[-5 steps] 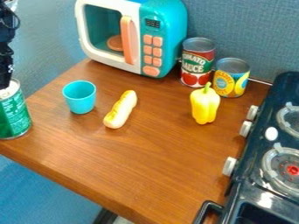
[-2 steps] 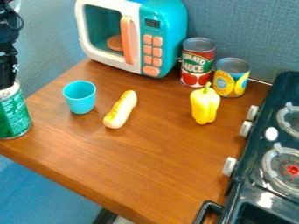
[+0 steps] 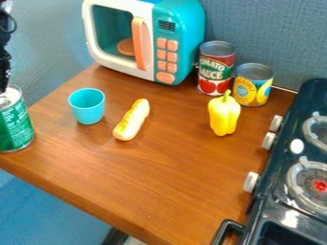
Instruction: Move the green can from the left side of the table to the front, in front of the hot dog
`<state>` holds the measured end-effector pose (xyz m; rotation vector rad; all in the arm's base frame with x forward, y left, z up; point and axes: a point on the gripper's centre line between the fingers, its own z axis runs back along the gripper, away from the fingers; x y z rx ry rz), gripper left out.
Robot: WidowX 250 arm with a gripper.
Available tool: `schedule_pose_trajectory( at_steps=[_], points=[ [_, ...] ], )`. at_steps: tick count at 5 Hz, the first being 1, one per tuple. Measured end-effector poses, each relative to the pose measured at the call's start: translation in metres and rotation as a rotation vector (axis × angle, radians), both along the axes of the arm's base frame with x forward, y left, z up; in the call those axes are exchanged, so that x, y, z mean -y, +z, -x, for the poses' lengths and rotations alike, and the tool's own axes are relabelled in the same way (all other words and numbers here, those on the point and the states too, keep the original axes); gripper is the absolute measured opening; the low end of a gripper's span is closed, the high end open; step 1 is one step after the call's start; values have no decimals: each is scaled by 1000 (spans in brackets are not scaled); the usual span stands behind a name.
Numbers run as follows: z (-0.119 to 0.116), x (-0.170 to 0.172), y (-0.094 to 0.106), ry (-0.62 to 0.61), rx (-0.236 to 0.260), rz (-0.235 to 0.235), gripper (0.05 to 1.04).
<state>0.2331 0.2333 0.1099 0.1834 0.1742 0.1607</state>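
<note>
At left edge | green can [image 3: 15, 123] upright, long axis vertical | hand [image 3: 4, 89] at top, can't tell grip

The brown wooden worktop [image 3: 159, 177] carries a green can [image 3: 14, 124], blue cup [image 3: 87, 107], hot dog [image 3: 132, 119], yellow pepper [image 3: 224, 115], two more cans [image 3: 216, 67] and a toy microwave [image 3: 176, 52].

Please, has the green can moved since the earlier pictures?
No. The green can stands at the same place near the left edge of the table.

Glossy brown wood counter [image 3: 167, 179]; smooth, bare metal rim on green can [image 3: 14, 125]
</note>
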Motion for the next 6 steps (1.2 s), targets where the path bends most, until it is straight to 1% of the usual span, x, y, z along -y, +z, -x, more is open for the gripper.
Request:
schedule_pose_trajectory(
  at_steps=[1, 2, 3, 4, 5, 6],
  points=[
    [2, -2, -10, 21, -41, 6, 1001],
    [2, -1, -12, 27, -35, 10, 1001],
    [3, 4, -15, 30, 3, 1, 1001],
    [7, 21, -17, 30, 27, 32, 1001],
    [-7, 67, -22, -38, 80, 122, 1001],
    [-16, 110, -27, -113, 129, 226, 1001]
  ],
)
